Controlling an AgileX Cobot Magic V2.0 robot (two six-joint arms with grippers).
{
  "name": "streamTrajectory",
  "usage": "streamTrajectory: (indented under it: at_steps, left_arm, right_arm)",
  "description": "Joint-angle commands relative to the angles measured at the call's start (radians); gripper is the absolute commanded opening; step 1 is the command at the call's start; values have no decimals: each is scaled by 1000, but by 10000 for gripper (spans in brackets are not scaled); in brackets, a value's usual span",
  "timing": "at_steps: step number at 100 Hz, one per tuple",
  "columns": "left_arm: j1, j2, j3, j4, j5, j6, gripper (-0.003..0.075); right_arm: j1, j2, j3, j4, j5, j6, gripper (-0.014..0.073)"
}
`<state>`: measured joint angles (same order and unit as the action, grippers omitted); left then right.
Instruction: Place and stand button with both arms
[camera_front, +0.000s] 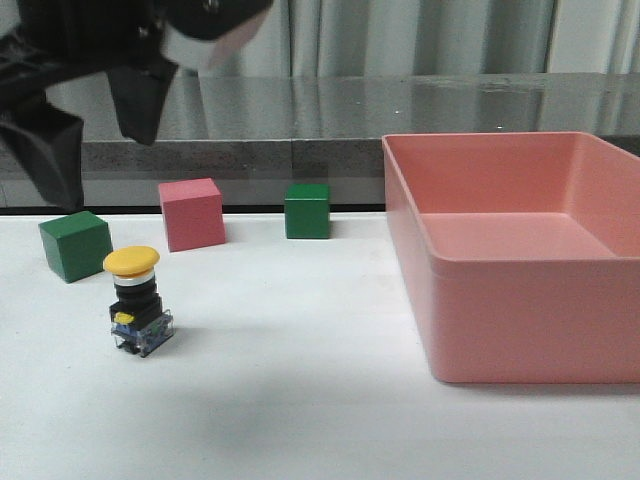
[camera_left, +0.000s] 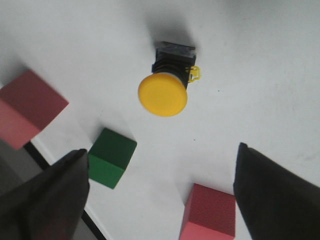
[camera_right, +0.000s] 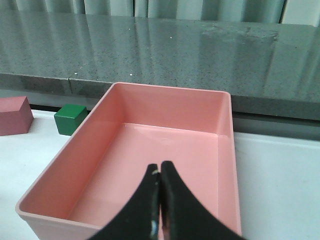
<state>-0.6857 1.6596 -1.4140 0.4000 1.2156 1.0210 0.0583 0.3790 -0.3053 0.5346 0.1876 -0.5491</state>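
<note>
At the far left of the front view the left gripper (camera_front: 95, 150) hangs high above the table (camera_front: 300, 400), its fingers spread wide and holding nothing; the left wrist view looks straight down between those fingers (camera_left: 50, 200) onto the button (camera_left: 165, 85). The button (camera_front: 135, 300) stands upright on the table, yellow cap on top and clear contact block on the surface, in front of the left green cube (camera_front: 75, 245) and well apart from it. Behind it sit the pink cube (camera_front: 190, 213) and, further right, a second green cube (camera_front: 307, 210), both untouched. To the right lies the pink bin (camera_front: 520, 250), with nothing visible inside. Above it the right gripper (camera_right: 160, 200) has its fingers pressed together on nothing. Judging from this, the standing step looks complete and the left arm appears clear of the button. The next move probably calls only for drawing both arms away without brushing the cap, since the tall, narrow body could tip easily.
</note>
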Motion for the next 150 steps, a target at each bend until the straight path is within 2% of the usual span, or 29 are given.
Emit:
streamTrajectory:
  at_steps: [1,13,25,27,52,72,94,110,132,150]
  left_arm:
    - [2,-91,-19,25,18,-147,438]
    - [26,-138,-19,25,10,-267,243]
    - [80,-175,-19,4,-32,-412,-4]
    - [92,-184,-19,-3,-40,-425,-20]
    - [275,-325,21,-292,-362,-462,-20]
    - [410,-513,250,-490,-672,-462,-20]
    - [430,-731,585,-600,-924,-462,-20]
    - [430,-870,780,-611,-1107,-462,-20]
    - [430,-980,900,-619,-1099,-462,-20]
    - [430,-982,908,-619,-1101,-462,-19]
  right_arm:
    - [-4,4,-26,11,-64,-2,-58]
    - [-4,4,-26,11,-64,-2,-58]
    - [-4,4,-26,11,-64,-2,-58]
    - [-4,4,-26,11,-64,-2,-58]
    - [-4,4,-26,11,-64,-2,-58]
    - [-4,4,-26,11,-64,-2,-58]
    - [-4,4,-26,11,-64,-2,-58]
    - [-4,4,-26,11,-64,-2,-58]
    - [-4,4,-26,11,-64,-2,-58]
    - [-4,4,-26,11,-64,-2,-58]
